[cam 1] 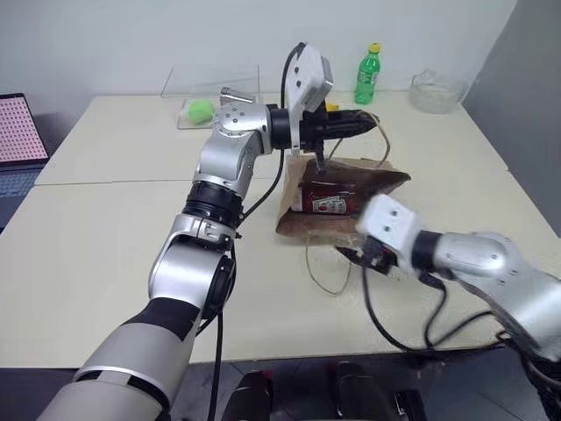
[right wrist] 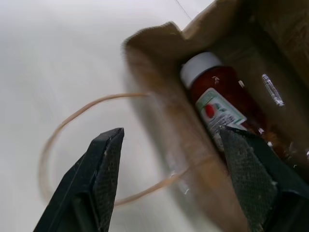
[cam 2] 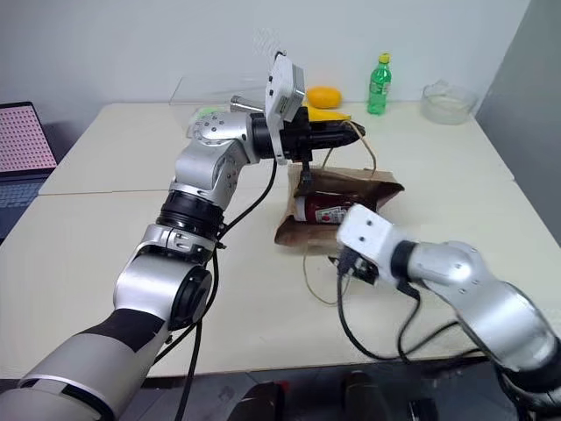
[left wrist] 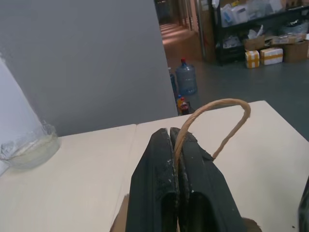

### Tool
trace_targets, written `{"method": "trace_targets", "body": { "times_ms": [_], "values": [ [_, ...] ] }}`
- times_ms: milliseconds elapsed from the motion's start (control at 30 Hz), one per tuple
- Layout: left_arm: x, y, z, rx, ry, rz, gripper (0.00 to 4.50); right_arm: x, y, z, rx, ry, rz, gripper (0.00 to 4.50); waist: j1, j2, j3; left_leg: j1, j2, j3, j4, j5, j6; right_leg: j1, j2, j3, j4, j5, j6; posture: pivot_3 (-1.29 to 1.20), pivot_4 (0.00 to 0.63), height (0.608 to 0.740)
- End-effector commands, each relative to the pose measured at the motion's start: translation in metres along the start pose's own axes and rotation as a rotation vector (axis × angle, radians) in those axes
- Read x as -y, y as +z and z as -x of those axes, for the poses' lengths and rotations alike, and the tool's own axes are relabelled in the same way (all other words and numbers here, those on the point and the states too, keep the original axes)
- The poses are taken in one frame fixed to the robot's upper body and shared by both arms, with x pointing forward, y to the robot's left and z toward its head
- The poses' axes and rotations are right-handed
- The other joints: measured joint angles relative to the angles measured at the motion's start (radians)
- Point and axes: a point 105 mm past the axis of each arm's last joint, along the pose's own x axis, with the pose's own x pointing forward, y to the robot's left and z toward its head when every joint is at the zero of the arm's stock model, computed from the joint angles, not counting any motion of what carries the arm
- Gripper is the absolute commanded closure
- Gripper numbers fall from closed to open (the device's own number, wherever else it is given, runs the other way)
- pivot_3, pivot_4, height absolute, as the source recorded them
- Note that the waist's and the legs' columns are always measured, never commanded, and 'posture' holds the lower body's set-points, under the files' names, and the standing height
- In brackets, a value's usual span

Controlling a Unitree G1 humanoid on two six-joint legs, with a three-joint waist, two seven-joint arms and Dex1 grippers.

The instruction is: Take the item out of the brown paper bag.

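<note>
The jaws of the left gripper (left wrist: 175,145) are clenched on one beige cord handle (left wrist: 217,113) of the brown paper bag (cam 1: 351,189), and the loop is seen arching up out of the pressed-together fingertips. The gripper is held level above the bag, so that the upper side of the bag's mouth is lifted by the cord.

The jaws of the right gripper (right wrist: 171,159) stand wide apart with nothing between them, and are pointed into the bag's open mouth from just in front of it.

The bag is lying on its side on the cream table (cam 1: 105,254), near the middle, with its mouth turned toward the robot. A ketchup bottle (right wrist: 227,104) with a white cap and a red-and-white label is lying inside it. The second cord handle (cam 1: 326,272) is spread in a loop on the tabletop before the mouth.

Farther back on the table, a green plastic bottle (cam 1: 369,74), a clear bowl (cam 1: 436,90) and a green ball (cam 1: 201,110) are seen well apart from the bag.
</note>
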Motion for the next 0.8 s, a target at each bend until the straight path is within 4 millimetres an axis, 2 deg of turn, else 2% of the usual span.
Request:
{"method": "trace_targets", "body": {
  "times_ms": [33, 167, 600, 800],
  "values": [
    [-0.004, 0.018, 0.0, 0.049, 0.015, -0.046, 4.5, 0.024, 0.009, -0.024, 0.007, -0.115, 0.085, 1.05, 0.0, 0.0, 0.0, 0.0, 0.0, 0.0, 0.0, 0.001, -0.001, 0.0, 0.0, 0.0, 0.0, 0.0, 0.0, 0.0, 0.15, 0.74],
    [-0.004, 0.019, 0.0, 0.053, 0.016, -0.049, 4.5, 0.039, 0.007, -0.048, -0.048, -0.145, 0.16, 0.04, -0.001, 0.0, 0.0, -0.001, 0.0, 0.0, 0.0, 0.002, -0.003, -0.001, 0.0, 0.0, -0.001, 0.0, 0.0, 0.0, 0.15, 0.74],
    [-0.003, 0.018, -0.002, 0.06, 0.019, -0.049, 4.5, 0.046, -0.018, -0.086, -0.261, -0.065, 0.47, 0.04, -0.01, 0.0, 0.0, -0.002, 0.0, 0.0, -0.001, 0.002, -0.004, -0.001, 0.0, 0.0, -0.003, 0.0, 0.0, 0.0, 0.15, 0.74],
    [-0.001, 0.017, -0.003, 0.063, 0.016, -0.047, 4.5, 0.048, -0.019, -0.1, -0.314, 0.003, 0.527, 0.04, -0.017, 0.0, 0.0, -0.001, 0.0, -0.001, -0.001, 0.002, -0.004, -0.001, 0.0, -0.001, -0.002, 0.0, 0.0, 0.0, 0.15, 0.74]
  ]
}}
